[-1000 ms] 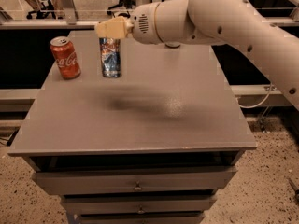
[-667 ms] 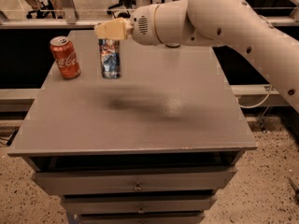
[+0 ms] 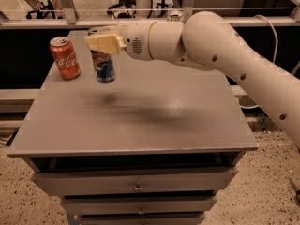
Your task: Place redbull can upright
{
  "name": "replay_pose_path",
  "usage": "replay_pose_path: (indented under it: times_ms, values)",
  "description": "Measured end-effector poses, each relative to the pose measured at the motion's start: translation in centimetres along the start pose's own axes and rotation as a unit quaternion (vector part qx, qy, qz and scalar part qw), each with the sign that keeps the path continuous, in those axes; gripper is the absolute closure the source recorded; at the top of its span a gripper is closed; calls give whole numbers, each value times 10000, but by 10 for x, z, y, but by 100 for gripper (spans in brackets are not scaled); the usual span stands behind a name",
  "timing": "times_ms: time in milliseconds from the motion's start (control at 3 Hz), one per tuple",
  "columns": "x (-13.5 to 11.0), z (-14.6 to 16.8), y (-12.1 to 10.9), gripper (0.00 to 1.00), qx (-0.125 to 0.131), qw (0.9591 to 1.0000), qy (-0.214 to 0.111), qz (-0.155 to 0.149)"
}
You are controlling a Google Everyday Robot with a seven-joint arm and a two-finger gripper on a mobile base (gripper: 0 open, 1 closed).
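The redbull can [image 3: 104, 68], slim and blue-and-silver, hangs upright at the back left of the grey table top [image 3: 154, 125]. Its base is slightly above the surface, with its shadow on the table just below it. My gripper [image 3: 106, 43] reaches in from the right on the white arm [image 3: 211, 46]. It is shut on the top of the redbull can, and its cream fingers [image 3: 101, 42] hide the can's upper end.
A red Coca-Cola can [image 3: 64, 57] stands upright just left of the redbull can, near the table's back left corner. The table is a drawer cabinet with handles [image 3: 137, 188] at the front. A metal rail [image 3: 56, 22] runs behind it.
My gripper has moved down and slightly left with the redbull can, bringing the can closer to the table top. The Coca-Cola can has not moved.
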State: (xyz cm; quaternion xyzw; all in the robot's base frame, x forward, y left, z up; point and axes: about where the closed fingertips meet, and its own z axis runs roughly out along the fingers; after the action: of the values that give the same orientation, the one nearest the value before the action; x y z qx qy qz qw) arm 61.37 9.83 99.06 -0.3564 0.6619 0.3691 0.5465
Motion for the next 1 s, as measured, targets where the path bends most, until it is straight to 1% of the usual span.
replay_pose_path:
  times_ms: [333, 667, 1000]
  values:
    - [9, 7, 6, 100, -14, 9966, -38, -822]
    - [22, 9, 8, 100, 10, 9924, -29, -1232]
    - [42, 5, 6, 97, -36, 9938, -128, -1104]
